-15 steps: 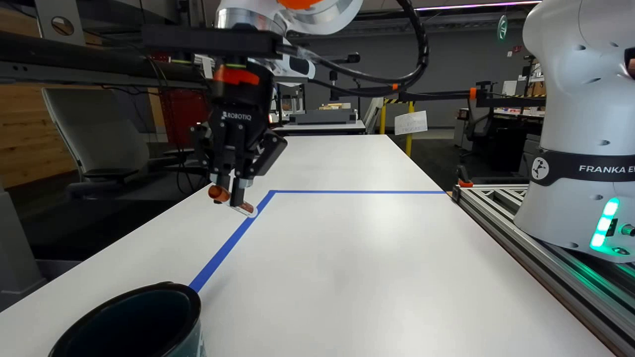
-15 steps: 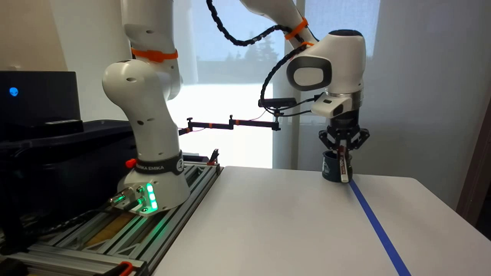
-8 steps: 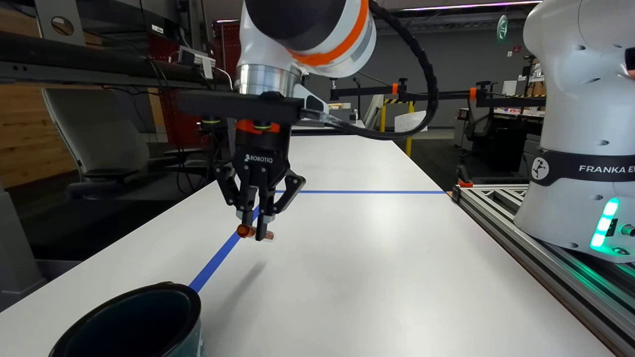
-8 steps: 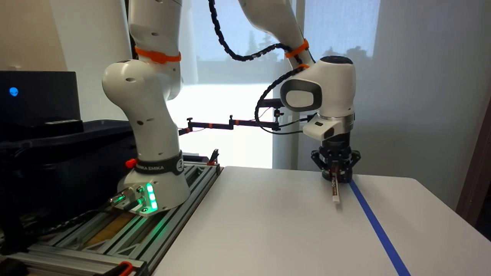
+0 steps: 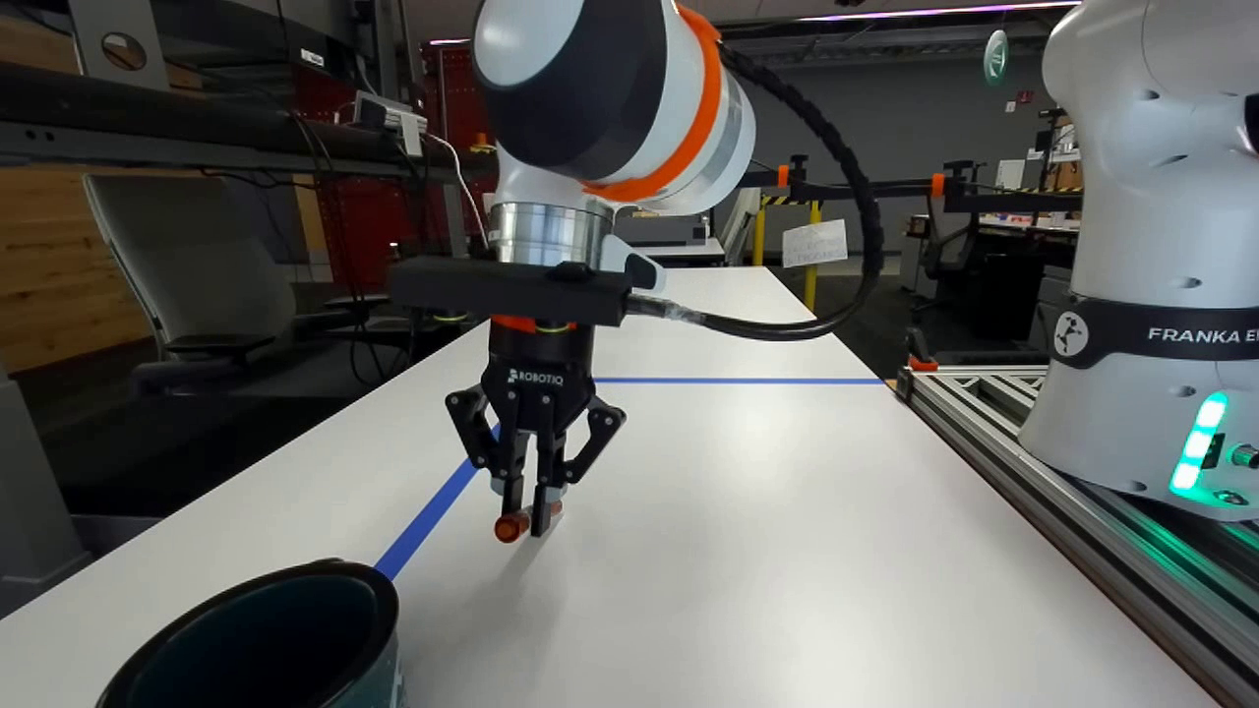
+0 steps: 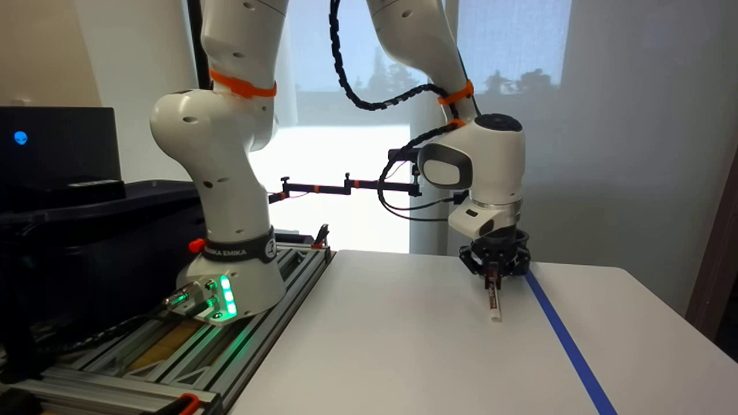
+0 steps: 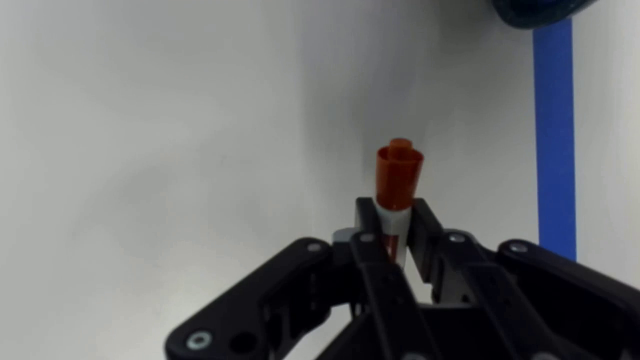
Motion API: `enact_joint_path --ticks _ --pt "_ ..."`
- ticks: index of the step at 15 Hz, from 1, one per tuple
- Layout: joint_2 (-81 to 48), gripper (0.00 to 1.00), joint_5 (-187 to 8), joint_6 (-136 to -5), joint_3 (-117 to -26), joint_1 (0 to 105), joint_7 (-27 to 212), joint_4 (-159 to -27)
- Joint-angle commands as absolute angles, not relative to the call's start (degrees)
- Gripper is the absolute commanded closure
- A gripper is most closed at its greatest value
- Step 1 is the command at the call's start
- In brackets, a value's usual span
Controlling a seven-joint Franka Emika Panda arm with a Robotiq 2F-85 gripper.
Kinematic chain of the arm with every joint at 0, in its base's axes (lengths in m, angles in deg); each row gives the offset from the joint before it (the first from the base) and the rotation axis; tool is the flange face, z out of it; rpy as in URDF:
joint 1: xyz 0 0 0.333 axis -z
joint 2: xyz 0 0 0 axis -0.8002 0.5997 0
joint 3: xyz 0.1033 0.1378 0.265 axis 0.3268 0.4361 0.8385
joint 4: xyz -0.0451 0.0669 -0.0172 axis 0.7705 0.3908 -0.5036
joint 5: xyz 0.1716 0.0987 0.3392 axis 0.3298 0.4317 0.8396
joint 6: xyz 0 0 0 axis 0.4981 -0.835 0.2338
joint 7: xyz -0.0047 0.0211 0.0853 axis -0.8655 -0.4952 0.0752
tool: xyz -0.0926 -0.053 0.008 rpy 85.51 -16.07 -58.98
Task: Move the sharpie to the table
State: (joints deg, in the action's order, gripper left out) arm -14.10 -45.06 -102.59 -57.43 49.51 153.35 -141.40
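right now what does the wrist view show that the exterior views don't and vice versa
Only the wrist view: a close look from above at the orange end of the marker.
Only the exterior views: the robot base and its green light strip.
Shared: marker gripped in the tool, white table, blue tape stripe, part of the dark teal cup.

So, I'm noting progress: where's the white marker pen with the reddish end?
In the wrist view, the marker pen is right of centre, left of the blue tape stripe, gripped by the black two-fingered end effector.
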Motion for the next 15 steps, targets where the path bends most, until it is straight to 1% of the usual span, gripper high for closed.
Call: enact_joint_path --ticks 1,9,10,11,13,15 --pt "-10.78 0.95 -40.95 -105.27 -54.01 51.94 148.40 -139.75" --pt "-8.22 0.95 -39.22 -106.85 -50.05 54.55 145.00 -138.81" --pt "-8.46 0.55 -39.29 -106.66 -49.60 54.81 144.82 -138.95" --pt "-8.84 0.54 -39.88 -106.19 -49.77 54.54 145.35 -139.24" --pt "-10.07 0.41 -39.38 -105.42 -48.66 55.06 145.20 -139.57" --pt "-11.47 0.25 -39.70 -105.45 -48.04 54.93 145.47 -140.09"
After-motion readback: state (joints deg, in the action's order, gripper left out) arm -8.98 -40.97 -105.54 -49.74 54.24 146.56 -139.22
